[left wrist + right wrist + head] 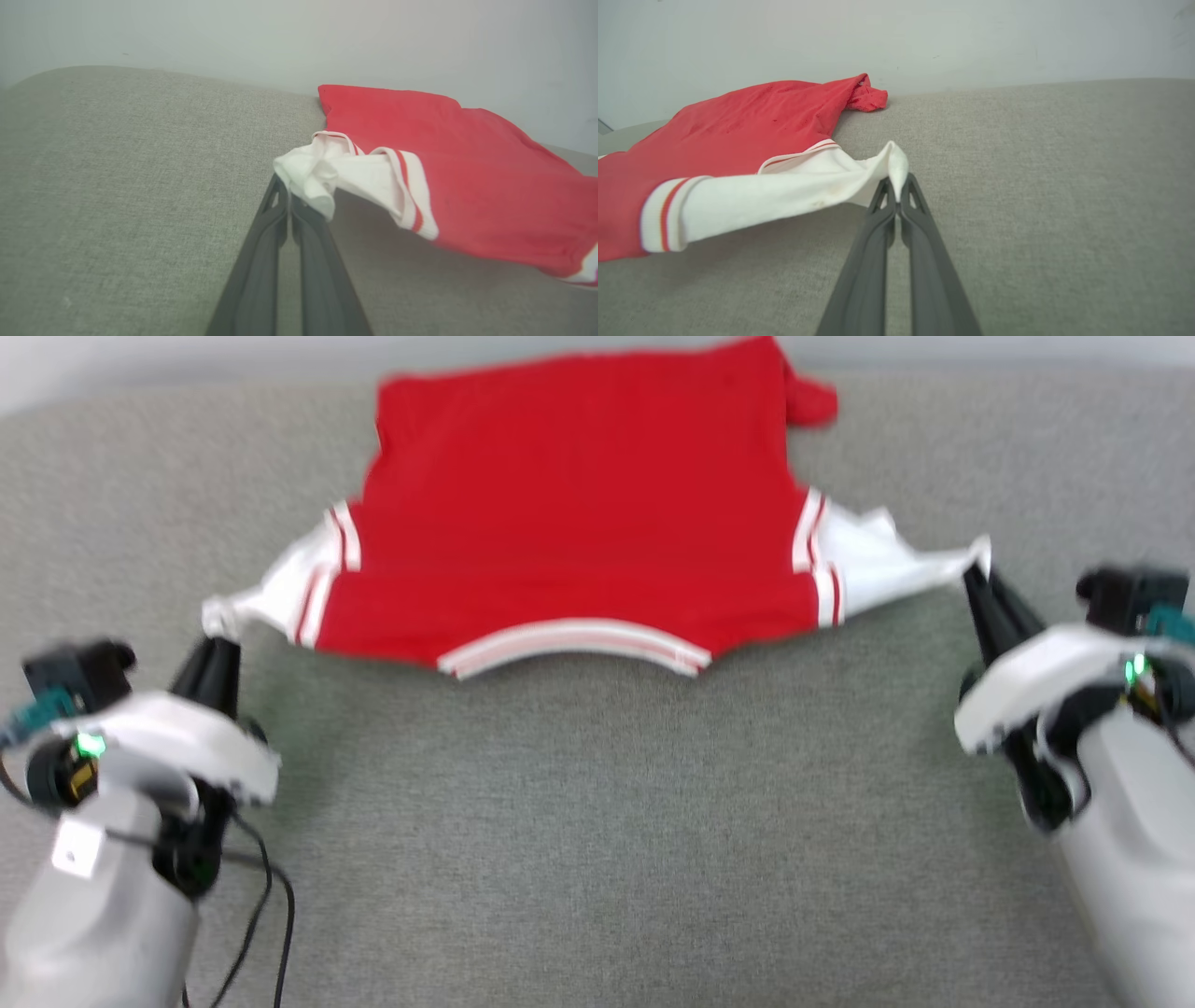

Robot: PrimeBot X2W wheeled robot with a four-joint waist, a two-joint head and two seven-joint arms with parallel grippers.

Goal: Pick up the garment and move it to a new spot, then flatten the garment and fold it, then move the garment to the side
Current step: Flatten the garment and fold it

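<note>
We stretch the jersey T-shirt [579, 504] flat by its sleeves

Our left end effector [220, 642] and right end effector [977, 575] are each clamped on a white sleeve tip, lifting the sleeves just off the grey fabric surface [597, 803] while the red body lies on it. We judge this the flattening step, and next we should lower evenly and release. The collar points toward us and the hem away, with the sleeve-to-sleeve axis running left to right.
</note>
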